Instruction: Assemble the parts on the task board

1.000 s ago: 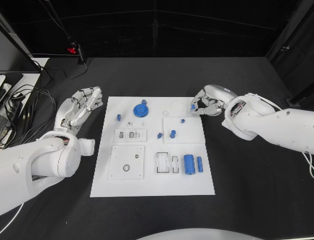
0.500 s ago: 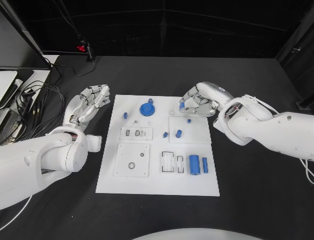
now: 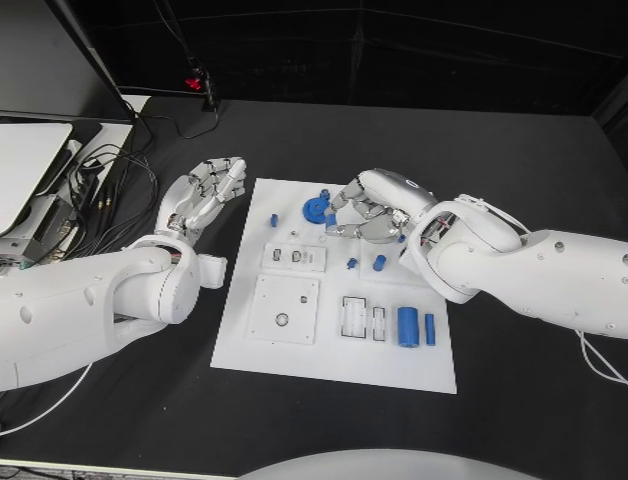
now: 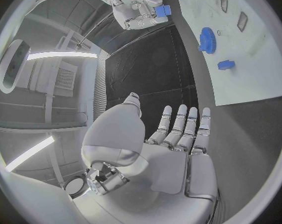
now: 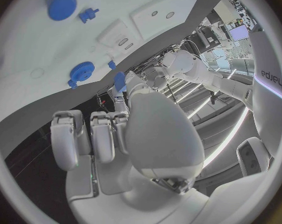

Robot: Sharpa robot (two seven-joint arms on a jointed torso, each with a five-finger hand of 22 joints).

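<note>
The white task board [image 3: 329,355] lies mid-table. A blue gear [image 3: 316,210] stands near its far edge, a small blue peg [image 3: 272,219] sits to the gear's left, and two blue cylinders [image 3: 406,327] lie at the near right. My right hand [image 3: 369,212] hovers over the board's far part just right of the gear, pinching a small blue part [image 4: 163,10] between thumb and fingers; the part [image 5: 119,81] sticks out past the thumb. My left hand [image 3: 206,195] is held on edge above the table beside the board's far left corner, fingers [image 4: 178,127] straight and holding nothing.
Two small blue pieces [image 3: 379,263] stand in a square block mid-board. Other white blocks with slots [image 3: 287,308] sit on the board. A laptop [image 3: 11,170] and tangled cables [image 3: 105,175] crowd the table's left side. Bare black table [image 3: 545,180] stretches to the right.
The camera has shifted. My right hand has moved from the board's far right corner leftward over the board, close to the gear, still holding the small blue part. The left hand stays put.
</note>
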